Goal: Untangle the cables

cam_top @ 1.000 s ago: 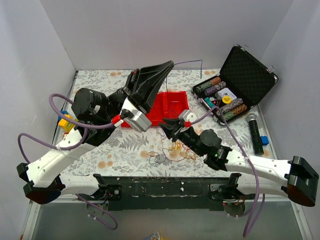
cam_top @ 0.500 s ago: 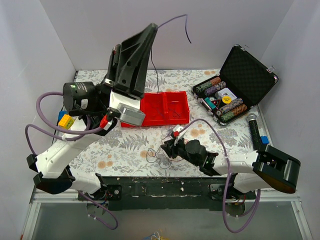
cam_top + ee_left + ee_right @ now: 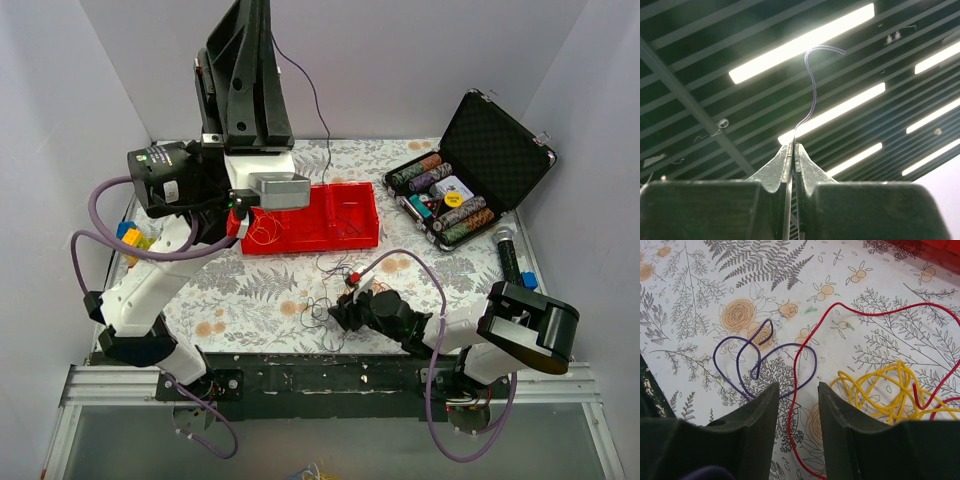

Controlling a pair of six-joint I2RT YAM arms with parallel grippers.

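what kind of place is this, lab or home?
Probably a robot test cell in a lab or workshop: plain white walls box in a floral-covered table, and the left wrist view shows a dark slatted ceiling with strip lights.

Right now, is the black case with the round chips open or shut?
Open. The black case has its lid tilted back, and the rows of chips inside are showing.

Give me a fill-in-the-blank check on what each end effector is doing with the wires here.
The left end effector, jaws ____, pinches a thin purple wire. The jaws of the right end effector stand ____. A thin red wire runs ____ its fingers.
Missing words: shut; open; between.
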